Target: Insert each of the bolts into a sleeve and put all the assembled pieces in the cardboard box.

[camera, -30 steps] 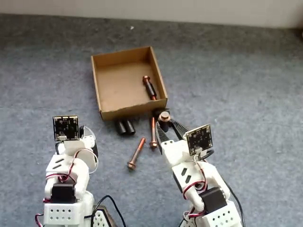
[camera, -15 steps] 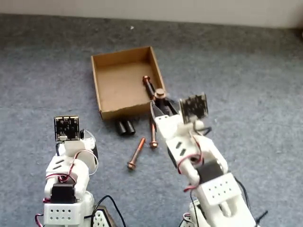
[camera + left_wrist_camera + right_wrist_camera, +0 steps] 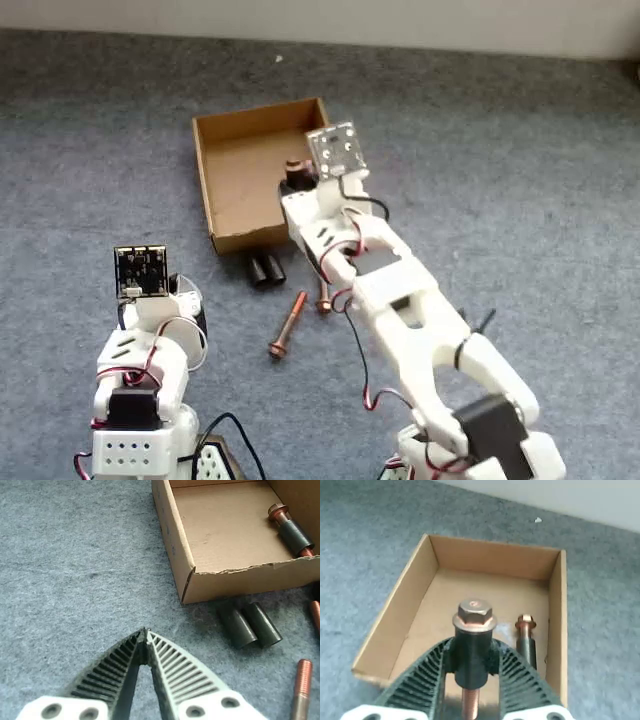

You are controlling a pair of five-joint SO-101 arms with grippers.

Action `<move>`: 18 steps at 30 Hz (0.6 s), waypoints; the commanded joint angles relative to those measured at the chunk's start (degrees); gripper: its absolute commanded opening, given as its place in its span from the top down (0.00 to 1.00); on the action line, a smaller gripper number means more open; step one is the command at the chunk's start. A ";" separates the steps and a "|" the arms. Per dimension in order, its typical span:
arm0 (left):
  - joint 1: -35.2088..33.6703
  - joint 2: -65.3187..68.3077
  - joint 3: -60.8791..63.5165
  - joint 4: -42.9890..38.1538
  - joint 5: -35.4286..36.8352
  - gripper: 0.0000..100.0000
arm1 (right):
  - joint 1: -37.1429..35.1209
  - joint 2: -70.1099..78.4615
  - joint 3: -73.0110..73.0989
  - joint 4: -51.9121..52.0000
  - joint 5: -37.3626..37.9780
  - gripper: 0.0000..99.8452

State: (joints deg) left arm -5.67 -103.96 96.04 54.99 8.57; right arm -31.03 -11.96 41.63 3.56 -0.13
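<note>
The copper-coloured hex-head bolt seated in a short black cylindrical sleeve (image 3: pixel 474 616) is what I have in the right gripper (image 3: pixel 472 649). Its ribbed black fingers are closed partway around the sleeve, pinching it from both sides, and the bolt head sticks out past the fingertips. On the high view I see that gripper (image 3: pixel 297 182) over the right half of the open brown cardboard box (image 3: pixel 203 178). I cannot tell from here whether the piece touches the box floor. Just to the right of the held piece, a second copper bolt in a black sleeve (image 3: pixel 526 641) lies flat on the box floor, close along the right wall. Outside the box, just beside its near wall, two loose black sleeves (image 3: pixel 265 268) lie side by side, touching each other. A little nearer, a loose copper bolt (image 3: pixel 288 324) lies at a slant on the grey carpet (image 3: pixel 500 150), and another copper bolt (image 3: pixel 323 292) lies to its right, partly covered by my right arm. The left gripper (image 3: pixel 145 632) sits low over the carpet, near and left of the box, its fingers pressed together at the tips with nothing between them.
</note>
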 commanded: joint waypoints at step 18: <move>-0.57 -0.13 1.10 0.18 -0.79 0.99 | -0.66 23.87 -11.12 -12.09 -0.53 0.92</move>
State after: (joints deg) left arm -5.67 -103.96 96.04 54.99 8.57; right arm -31.03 13.27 34.68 -11.03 -0.13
